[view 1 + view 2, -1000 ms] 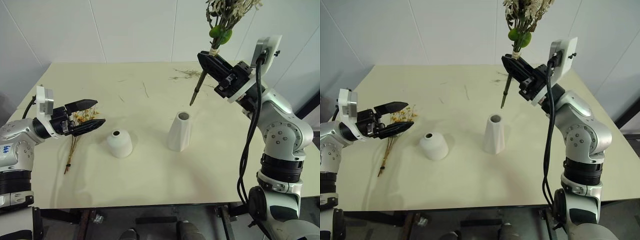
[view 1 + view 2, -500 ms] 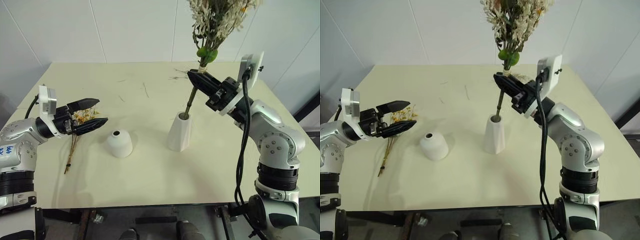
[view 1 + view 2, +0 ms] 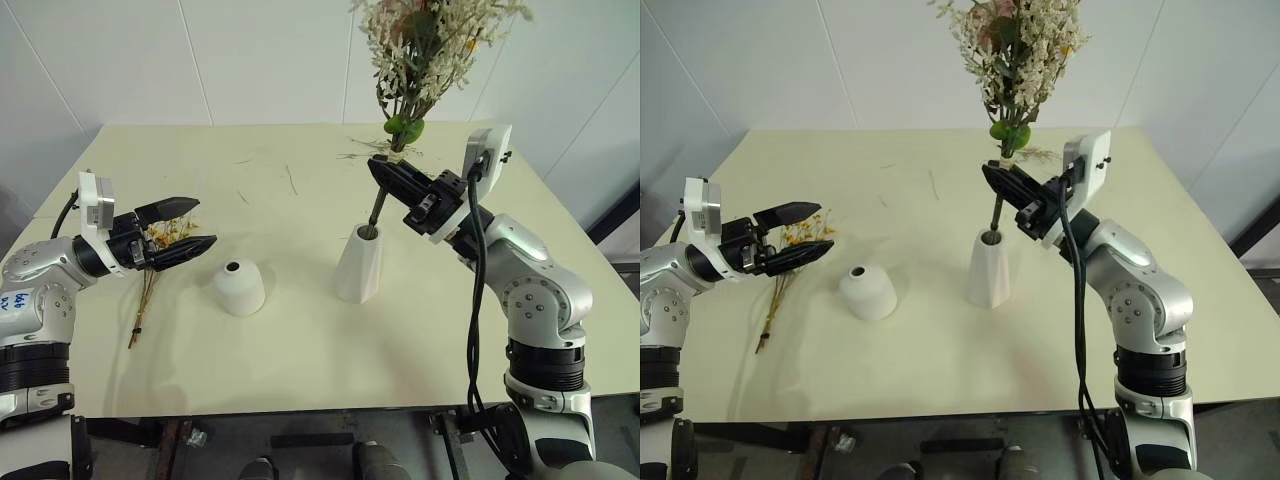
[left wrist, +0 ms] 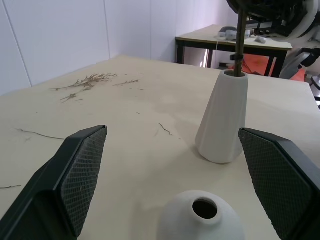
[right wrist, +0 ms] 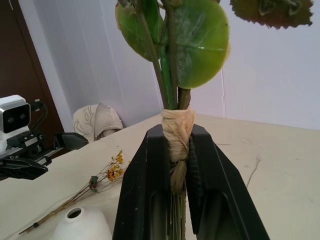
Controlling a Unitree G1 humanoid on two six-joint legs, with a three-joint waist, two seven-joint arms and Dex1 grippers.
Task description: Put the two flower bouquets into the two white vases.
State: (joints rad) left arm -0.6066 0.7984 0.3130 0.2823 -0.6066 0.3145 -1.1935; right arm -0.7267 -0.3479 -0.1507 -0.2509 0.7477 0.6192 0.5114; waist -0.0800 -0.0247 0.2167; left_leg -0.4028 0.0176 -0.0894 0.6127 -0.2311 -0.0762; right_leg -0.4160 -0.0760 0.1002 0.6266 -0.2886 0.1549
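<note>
My left gripper (image 3: 190, 228) hung wide open, the small yellow-orange bunch (image 3: 150, 268) lying just beneath it, the dome vase (image 3: 239, 286) beside. My right gripper (image 3: 381, 176) clamped the large bouquet (image 3: 425, 50), stems down in the tall vase (image 3: 359, 265).

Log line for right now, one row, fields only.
right gripper: shut on large bouquet | stems in tall vase | left gripper: open, above small bouquet | dome vase: empty
</note>
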